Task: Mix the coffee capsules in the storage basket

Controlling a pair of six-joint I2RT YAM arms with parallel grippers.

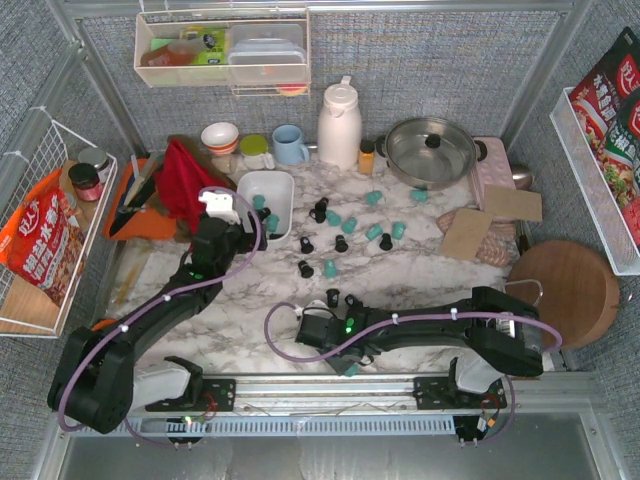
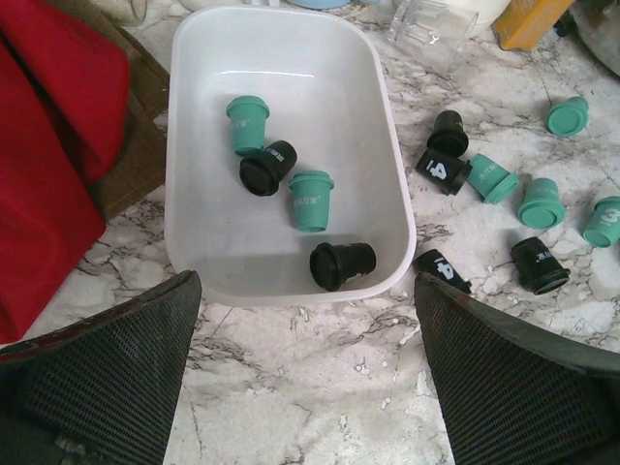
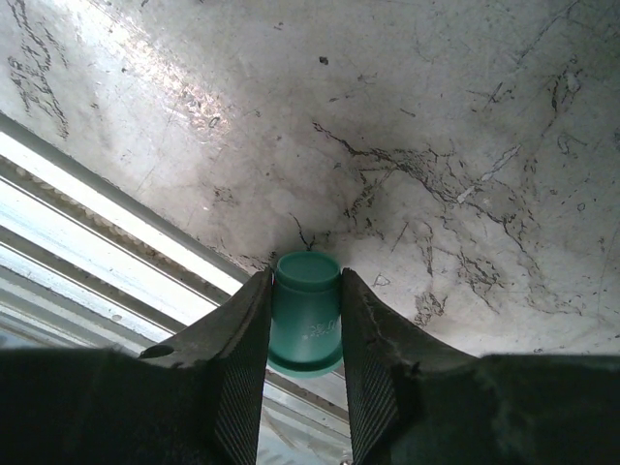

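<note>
Fingers (image 3: 242,349) of the right gripper (image 3: 306,283) pinch a teal capsule (image 3: 306,315) at the table's (image 3: 436,116) near edge, well apart from the storage basket (image 2: 203,218). The left gripper (image 2: 308,291) hovers spread wide just in front of the basket, which holds four capsules (image 2: 310,199); loose capsules (image 1: 349,226) lie scattered to its right. The pinched capsule's print is too blurred to read.

White storage basket (image 2: 334,107), teal and black coffee capsules (image 2: 310,199), grey-veined marble table (image 2: 310,387), red cloth (image 2: 48,174)
</note>
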